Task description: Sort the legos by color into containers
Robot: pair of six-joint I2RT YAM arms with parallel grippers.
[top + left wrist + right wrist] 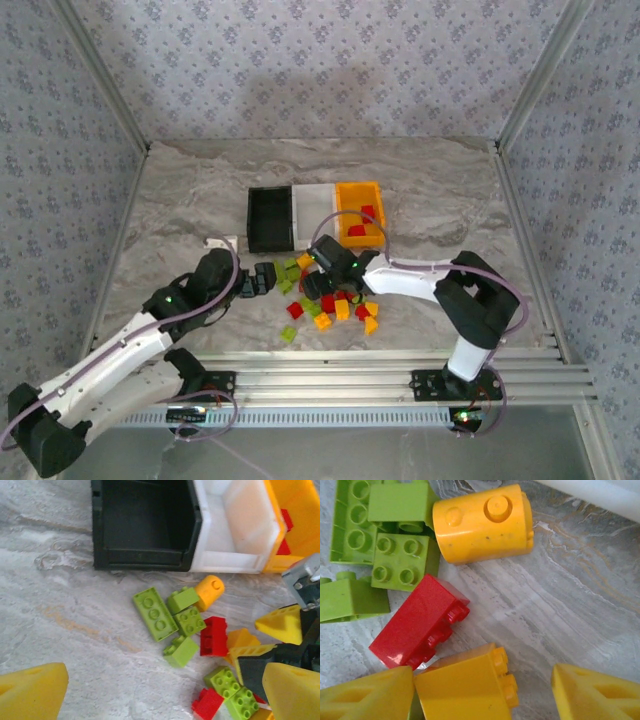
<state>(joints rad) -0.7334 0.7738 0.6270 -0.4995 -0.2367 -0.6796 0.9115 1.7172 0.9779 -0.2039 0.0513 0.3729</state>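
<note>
Right end effector [482, 697] open, yellow pads [370, 695] straddling an orange-yellow brick [462, 680] without clamping it; left end effector [162, 690] wide open over the worktop [60, 605]; legos [325, 300] lie scattered just in front of the containers [313, 188].

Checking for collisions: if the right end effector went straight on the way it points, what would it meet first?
Probably the orange-yellow brick between the open fingers of the right end effector; depth is unclear.
</note>
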